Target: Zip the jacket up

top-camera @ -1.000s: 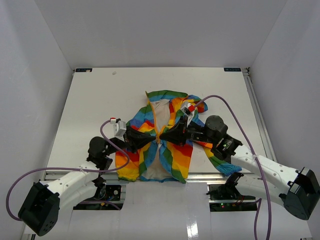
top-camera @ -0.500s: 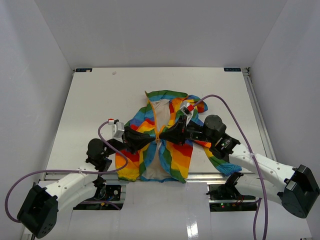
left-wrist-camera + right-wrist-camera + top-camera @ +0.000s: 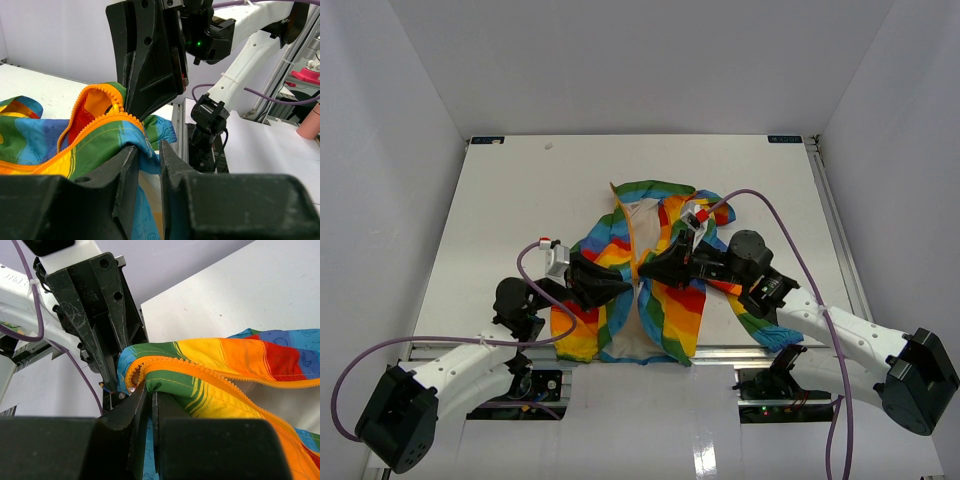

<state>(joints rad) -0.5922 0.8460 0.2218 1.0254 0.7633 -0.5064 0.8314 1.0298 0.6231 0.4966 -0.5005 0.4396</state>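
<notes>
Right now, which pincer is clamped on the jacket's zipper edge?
The right pincer: jaws shut on the orange zipper edge of the jacket. The left pincer has its jaws apart, fabric between them.

White table [image 3: 520,190]. Rainbow-striped jacket [image 3: 675,318] lies on it toward the near edge, front open, cream lining up. Small speck [image 3: 549,146] far back-left, possibly a stain.
</notes>
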